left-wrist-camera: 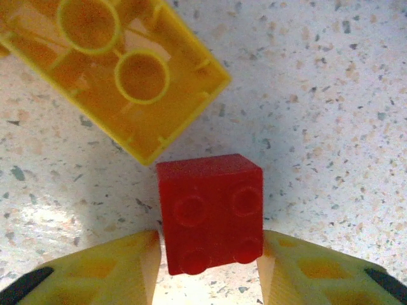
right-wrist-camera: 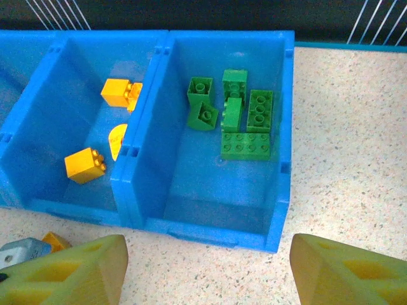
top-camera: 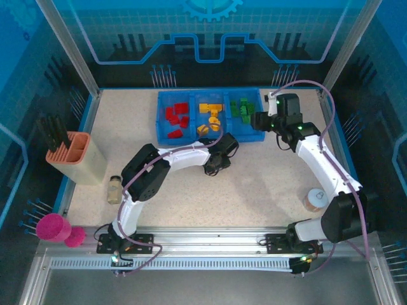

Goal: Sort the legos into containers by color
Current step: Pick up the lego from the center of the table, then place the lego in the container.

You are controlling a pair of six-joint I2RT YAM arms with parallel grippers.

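Three bins [right-wrist-camera: 137, 165] hold reds [top-camera: 178, 117], yellows [top-camera: 211, 109], greens [right-wrist-camera: 259, 111]; left gripper [left-wrist-camera: 210, 257] closing on red brick [left-wrist-camera: 210, 210] by yellow brick [left-wrist-camera: 121, 70], right gripper [right-wrist-camera: 208, 260] open

The worktop [top-camera: 254, 184] lies bare across its middle and near edge. At the far edge the blue tray [top-camera: 160, 117] bars the way, with the left arm [top-camera: 184, 155] slanting across before it. A peach holder [top-camera: 82, 155] and small jar [top-camera: 114, 189] crowd the left edge, a round object [top-camera: 315, 200] the right. An upturned yellow brick [left-wrist-camera: 121, 70] sits just beyond the red brick [left-wrist-camera: 210, 213].
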